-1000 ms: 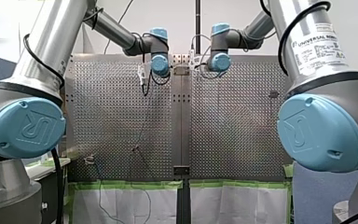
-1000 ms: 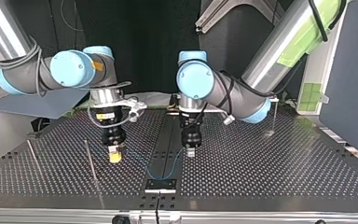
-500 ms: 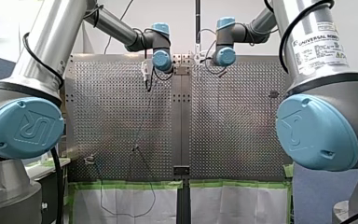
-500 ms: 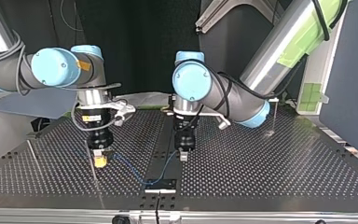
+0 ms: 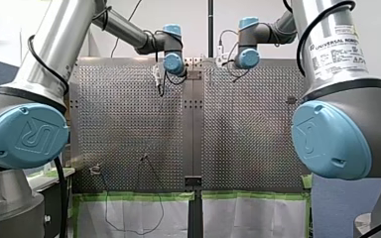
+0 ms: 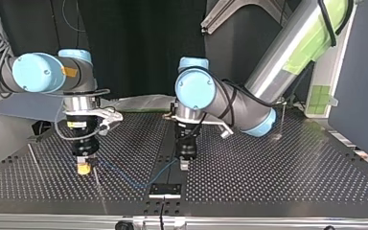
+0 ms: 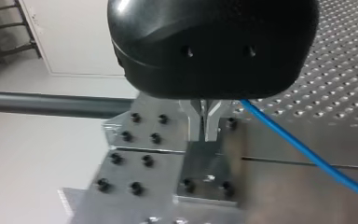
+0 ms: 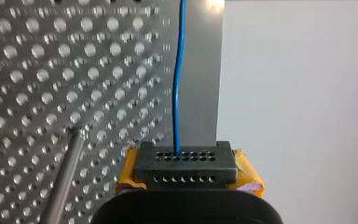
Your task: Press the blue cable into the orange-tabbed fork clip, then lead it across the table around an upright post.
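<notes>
Right wrist view gives you the thin blue cable (image 8: 177, 93) running straight out from your right pincer (image 8: 185, 165), whose yellow pads (image 8: 249, 172) sit either side of a dark holed block that the cable runs into. A slim grey metal upright post (image 8: 65, 179) stands just beside that pincer.

In the left wrist view your left pincer (image 7: 204, 122) is drawn narrow, and the cable leaves right beside its metal fingers (image 7: 193, 123), so you most likely have it pinched there too.

From the top view, the cable sags to the perforated metal surface (image 6: 268, 177) between your two pincers, near a small black plate (image 6: 165, 189).

You risk clipping the post with a pad, or passing the cable on its wrong side. That sag could also catch on the plate. I cannot make out the orange-tabbed clip, so check that the cable is seated. No container shows.
</notes>
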Tool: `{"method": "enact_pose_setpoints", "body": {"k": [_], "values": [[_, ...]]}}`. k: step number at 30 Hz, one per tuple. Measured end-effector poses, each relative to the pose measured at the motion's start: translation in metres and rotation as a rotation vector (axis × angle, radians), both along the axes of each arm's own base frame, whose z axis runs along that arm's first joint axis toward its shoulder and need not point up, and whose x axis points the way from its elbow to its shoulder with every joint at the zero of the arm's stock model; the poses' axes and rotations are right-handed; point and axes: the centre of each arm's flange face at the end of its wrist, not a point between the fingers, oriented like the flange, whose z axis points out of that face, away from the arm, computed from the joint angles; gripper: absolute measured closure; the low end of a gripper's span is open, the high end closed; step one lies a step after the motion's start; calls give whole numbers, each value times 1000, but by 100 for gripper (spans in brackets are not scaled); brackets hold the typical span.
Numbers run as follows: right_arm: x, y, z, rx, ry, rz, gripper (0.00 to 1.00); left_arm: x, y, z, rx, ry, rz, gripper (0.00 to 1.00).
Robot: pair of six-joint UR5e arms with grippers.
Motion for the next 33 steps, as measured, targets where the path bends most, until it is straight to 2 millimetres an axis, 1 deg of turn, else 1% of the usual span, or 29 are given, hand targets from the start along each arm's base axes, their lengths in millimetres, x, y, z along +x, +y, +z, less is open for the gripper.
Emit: {"method": "enact_pose_setpoints", "body": {"k": [8,11,13,18,21,28,33], "values": [[-17,-12,0,1,1,-31,100,12,-20,-9,1,29,-27,100],[-23,-16,0,2,1,-41,100,13,-27,-4,-7,24,-39,100],[-26,-19,0,2,0,-48,100,13,-31,3,-21,12,-47,100],[-36,-25,0,4,-3,-65,100,15,-37,22,-52,-16,-64,100],[-41,-28,0,5,-4,-74,100,14,-40,27,-64,-24,-75,100],[-56,-37,-1,14,-4,-100,100,13,-43,29,-77,-26,-86,100],[-71,-43,-4,35,3,-124,100,13,-45,28,-78,-26,-94,100]]}}
